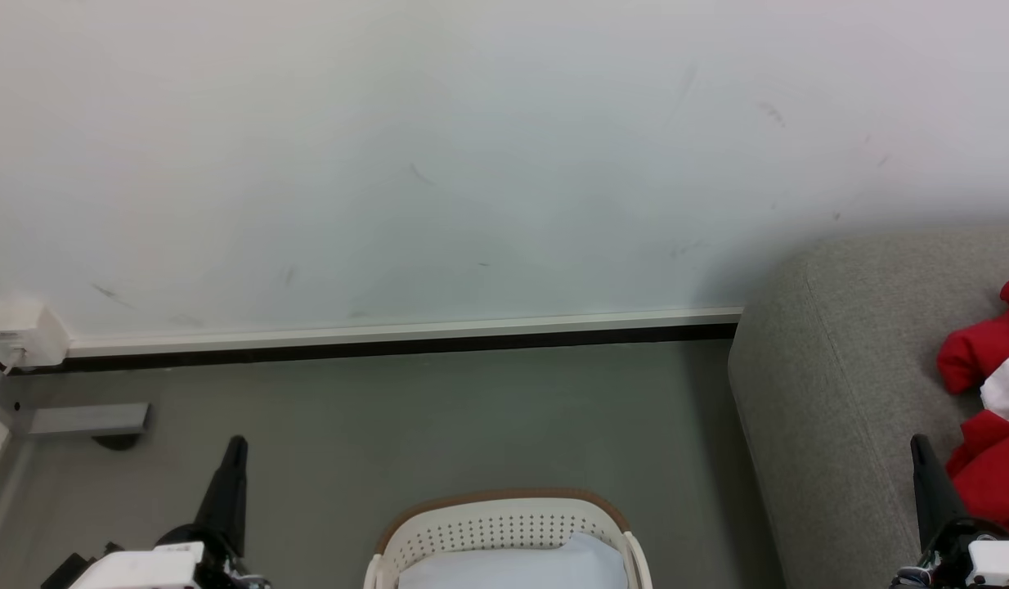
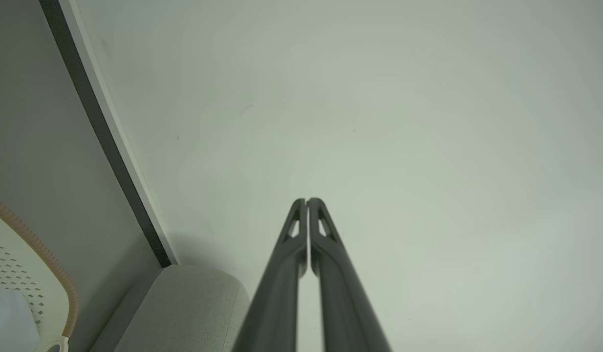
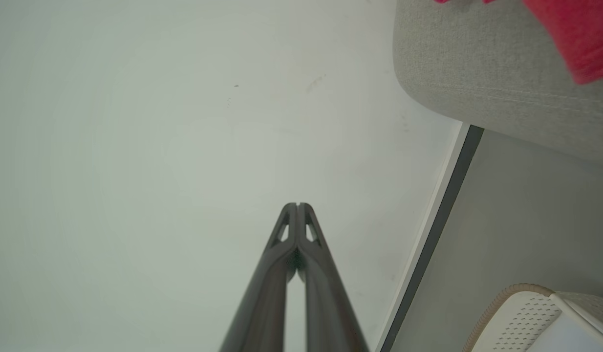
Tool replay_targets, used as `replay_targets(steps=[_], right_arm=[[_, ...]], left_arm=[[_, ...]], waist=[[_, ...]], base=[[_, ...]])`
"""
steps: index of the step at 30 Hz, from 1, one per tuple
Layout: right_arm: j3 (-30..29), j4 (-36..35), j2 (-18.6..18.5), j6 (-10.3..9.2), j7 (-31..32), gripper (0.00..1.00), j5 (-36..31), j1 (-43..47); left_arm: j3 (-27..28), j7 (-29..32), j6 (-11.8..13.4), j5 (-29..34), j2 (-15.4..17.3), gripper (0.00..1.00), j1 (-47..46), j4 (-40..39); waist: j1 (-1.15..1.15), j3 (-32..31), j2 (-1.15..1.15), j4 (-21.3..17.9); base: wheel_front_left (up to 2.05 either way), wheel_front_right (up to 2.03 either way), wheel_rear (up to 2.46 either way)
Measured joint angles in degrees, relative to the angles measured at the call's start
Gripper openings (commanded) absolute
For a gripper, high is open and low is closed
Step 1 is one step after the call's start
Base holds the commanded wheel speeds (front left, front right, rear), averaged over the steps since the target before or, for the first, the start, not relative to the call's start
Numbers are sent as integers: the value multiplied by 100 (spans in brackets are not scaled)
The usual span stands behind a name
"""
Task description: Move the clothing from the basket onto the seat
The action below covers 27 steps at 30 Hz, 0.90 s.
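left claw (image 1: 236,448) closed tight & empty, basket (image 1: 504,501) in the middle w/ a pale sheet (image 1: 513,566) in it, then the seat (image 1: 848,368) w/ the right claw (image 1: 921,450) closed & empty by the clothing (image 1: 983,360) lying on it: looks abt done, next peek in basket for more red.

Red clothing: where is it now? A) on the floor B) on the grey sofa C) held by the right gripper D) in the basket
B: the red clothing lies on the grey sofa, while the visible part of the basket shows a pale sheet and the right gripper is shut on nothing.
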Motion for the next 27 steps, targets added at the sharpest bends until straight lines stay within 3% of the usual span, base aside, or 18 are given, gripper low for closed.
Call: replay_targets(steps=[27], right_arm=[[-1,0,1,0,0,0,-1,-1]], left_arm=[[1,0,0,0,0,0,-1,0]], waist=[[0,0,0,0]], base=[[0,0,0]])
